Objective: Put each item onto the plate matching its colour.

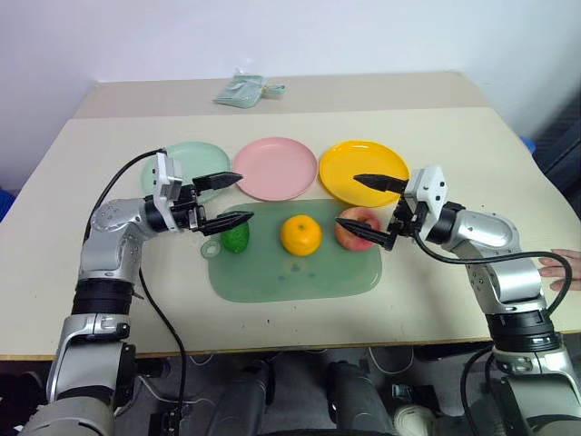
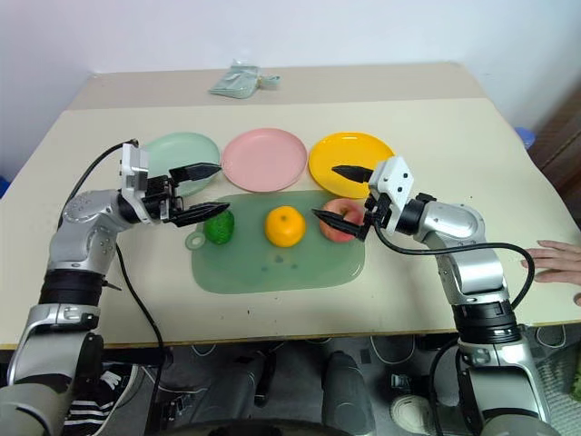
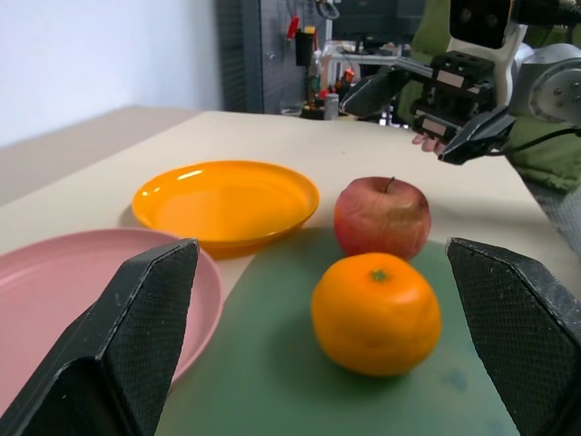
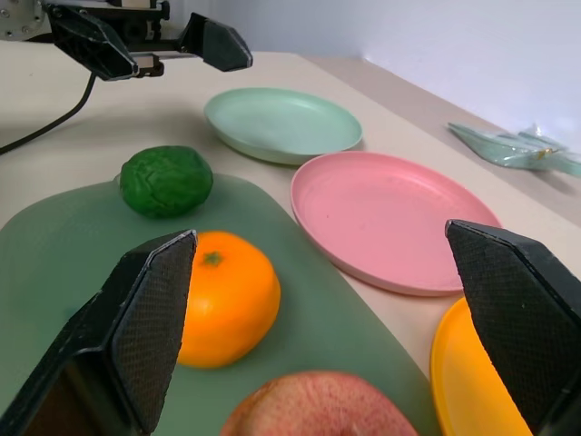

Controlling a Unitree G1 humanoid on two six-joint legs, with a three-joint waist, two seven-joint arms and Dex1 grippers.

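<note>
- While all three fruits sit on the green mat [image 1: 300, 272], the orange [image 1: 300, 234] lies mid-mat, the green fruit [image 1: 235, 237] left, the apple [image 1: 357, 227] right.
- Beyond the mat stand the mint plate [image 1: 186, 163], pink plate [image 1: 275, 168] and yellow plate [image 1: 363, 171].
- Left gripper [image 1: 231, 200], jaws apart, hovers above the green fruit.
- Right gripper [image 1: 359, 203], jaws apart, hovers over the apple.

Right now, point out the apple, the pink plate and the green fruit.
apple [image 1: 356, 223]: left eye view, its top face.
pink plate [image 1: 275, 167]: left eye view, bare middle.
green fruit [image 4: 166, 180]: right wrist view, bumpy side.
</note>
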